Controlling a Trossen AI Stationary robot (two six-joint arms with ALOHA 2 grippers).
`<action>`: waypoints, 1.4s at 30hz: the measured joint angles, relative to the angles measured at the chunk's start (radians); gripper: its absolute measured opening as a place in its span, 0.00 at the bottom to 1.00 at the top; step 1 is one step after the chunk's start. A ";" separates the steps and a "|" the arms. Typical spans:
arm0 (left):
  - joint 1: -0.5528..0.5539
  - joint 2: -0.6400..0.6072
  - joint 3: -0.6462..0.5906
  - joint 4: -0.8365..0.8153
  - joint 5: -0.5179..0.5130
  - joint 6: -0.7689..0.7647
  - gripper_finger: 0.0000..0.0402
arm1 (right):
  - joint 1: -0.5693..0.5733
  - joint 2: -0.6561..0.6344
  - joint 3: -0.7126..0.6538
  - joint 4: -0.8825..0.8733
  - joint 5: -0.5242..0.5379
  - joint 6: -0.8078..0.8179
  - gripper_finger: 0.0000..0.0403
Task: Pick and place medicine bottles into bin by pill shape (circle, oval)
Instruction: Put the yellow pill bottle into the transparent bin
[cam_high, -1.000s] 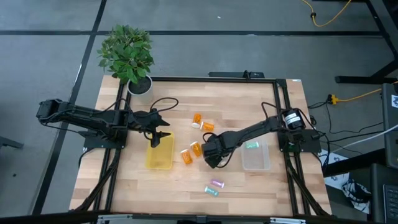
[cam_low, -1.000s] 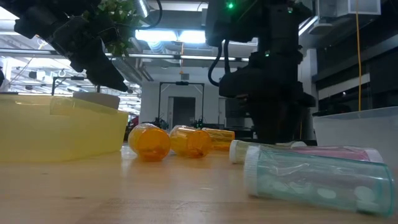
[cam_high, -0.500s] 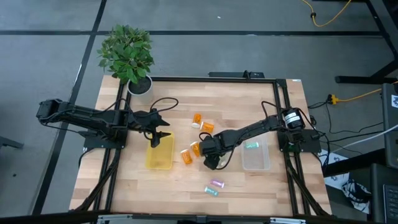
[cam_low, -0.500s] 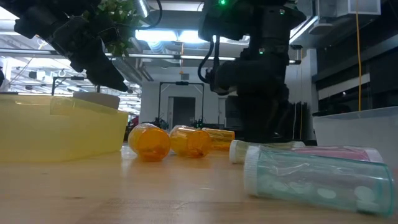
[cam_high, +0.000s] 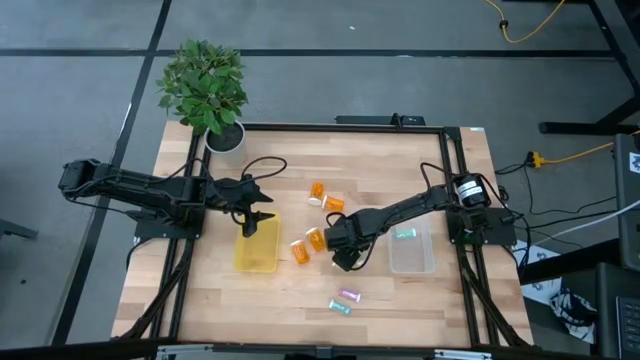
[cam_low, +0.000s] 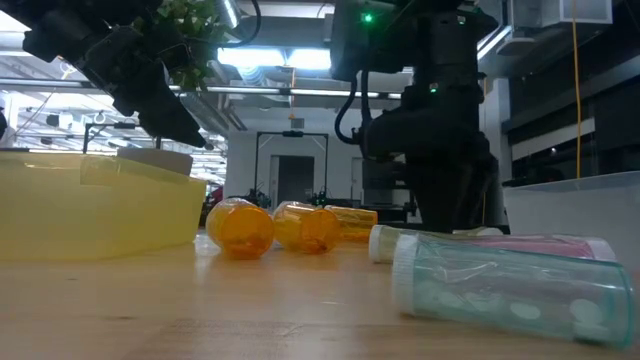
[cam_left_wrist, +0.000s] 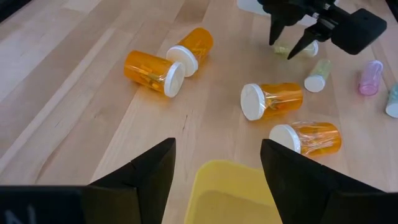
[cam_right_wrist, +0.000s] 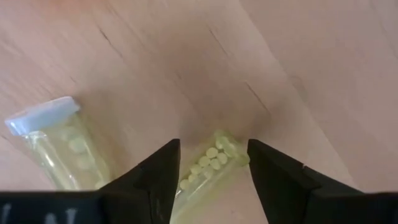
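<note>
Wood and plastic
The table is pale, smooth wood. The orange bottles are shiny see-through plastic.

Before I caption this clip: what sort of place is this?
Probably a robotics lab or workshop. A framed pale wooden table stands on grey floor, two dark robot arms are clamped to its sides, and yellow cables trail across the floor. The low view shows ceiling strip lights behind.
</note>
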 joint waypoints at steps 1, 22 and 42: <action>0.000 0.000 0.000 0.000 0.000 0.000 0.57 | 0.000 0.000 0.000 0.000 0.000 0.003 0.45; 0.000 0.000 0.000 0.000 0.000 0.000 0.57 | -0.008 0.000 0.142 -0.058 0.047 -0.279 0.25; 0.000 0.000 0.000 -0.004 0.000 0.000 0.57 | 0.062 -0.033 0.395 -0.666 0.263 -0.221 0.26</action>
